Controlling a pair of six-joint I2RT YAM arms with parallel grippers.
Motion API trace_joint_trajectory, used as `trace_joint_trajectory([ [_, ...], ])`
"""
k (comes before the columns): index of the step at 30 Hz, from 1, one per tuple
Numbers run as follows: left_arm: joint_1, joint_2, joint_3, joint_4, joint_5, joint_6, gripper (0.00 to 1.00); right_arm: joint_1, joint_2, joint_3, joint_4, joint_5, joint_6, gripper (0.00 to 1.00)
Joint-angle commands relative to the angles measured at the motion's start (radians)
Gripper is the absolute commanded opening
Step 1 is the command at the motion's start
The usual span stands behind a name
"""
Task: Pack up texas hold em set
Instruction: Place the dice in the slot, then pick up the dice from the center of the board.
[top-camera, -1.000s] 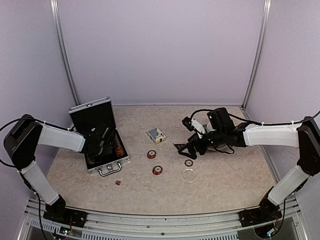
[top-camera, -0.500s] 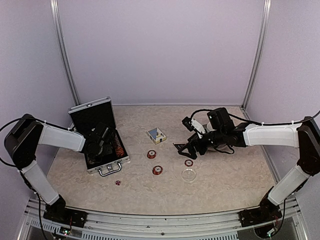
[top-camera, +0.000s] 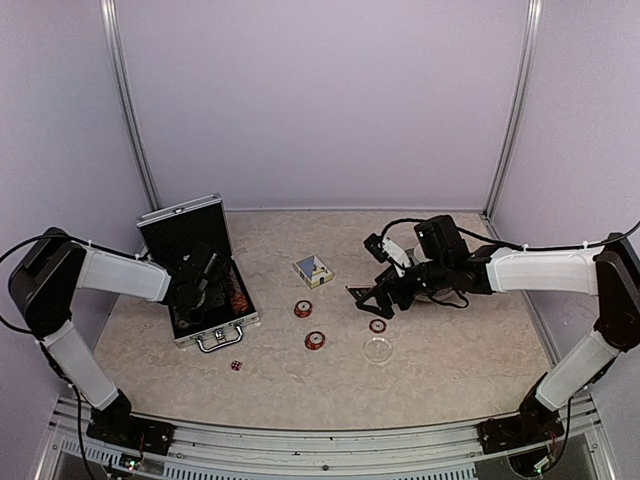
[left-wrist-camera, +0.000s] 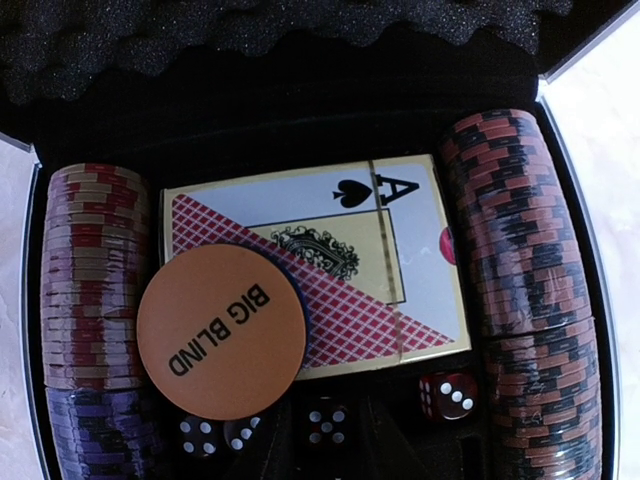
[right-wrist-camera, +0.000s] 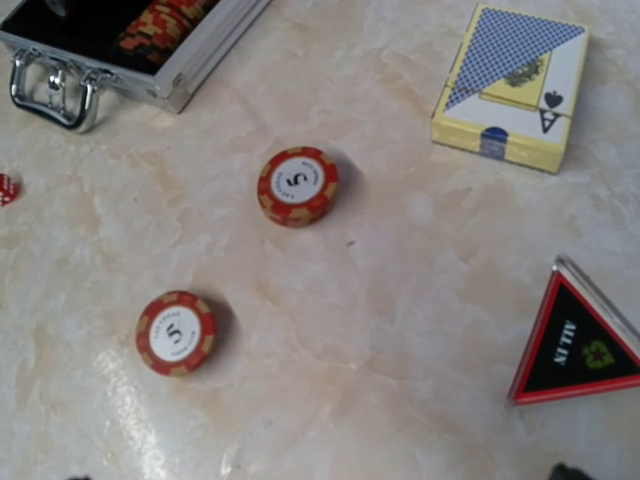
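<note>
Left hand (top-camera: 196, 287): low inside the open briefcase (top-camera: 214, 327), left of centre in the overhead view. It is slightly open and still opening, though only a dark sliver shows at the bottom edge of its own camera.

Right hand (top-camera: 372, 297): right of centre, low over the bench (top-camera: 450, 390), near the black triangular marker (right-wrist-camera: 578, 345). It is wide open, and nothing is seen held.

Change over the last second: the left gripper has started to open. Both arms and every loose piece lie as they did. Judged a release, with a die being let go in the briefcase.

Loose on the bench:
- three red-and-white chips (top-camera: 303, 309)
- one card box (top-camera: 313, 270)
- the clear disc (top-camera: 378, 349)
- one red die (top-camera: 236, 366), low in the frame near the briefcase handle (right-wrist-camera: 48, 80)
- the marker

Left wrist view only (briefcase contents):
- a second card box (left-wrist-camera: 330, 250) at centre
- an orange "BIG BLIND" disc (left-wrist-camera: 220, 330) lying over its lower left corner
- chip rows (left-wrist-camera: 515, 270) along both sides
- several dice (left-wrist-camera: 447, 392) at the bottom

Right wrist view only: the marker reads "ALL IN" and lies flat at lower right; two chips are marked 5.

Overhead view only: the clear disc, the third chip, and both arms together.
</note>
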Motion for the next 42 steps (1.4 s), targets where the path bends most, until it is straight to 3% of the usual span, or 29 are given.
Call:
trace_joint_trajectory([
  [1,0.008,-0.010,0.018,-0.024,-0.014,0.005,0.25,-0.004,0.008,0.004,0.002,-0.013,0.003,0.99],
  [7,-0.008,-0.046,0.020,-0.037,-0.012,0.000,0.26,-0.005,0.011,0.006,0.003,-0.016,0.004,0.99],
  [15,-0.124,-0.084,0.048,-0.100,-0.043,-0.045,0.29,-0.005,0.006,0.004,0.004,-0.016,0.002,0.99],
  [32,-0.568,-0.123,-0.006,-0.305,0.004,-0.260,0.46,-0.005,-0.005,-0.003,0.003,-0.008,0.003,0.99],
  [42,-0.582,-0.130,-0.033,-0.377,0.030,-0.287,0.52,-0.005,-0.004,0.000,0.000,-0.007,0.003,0.99],
])
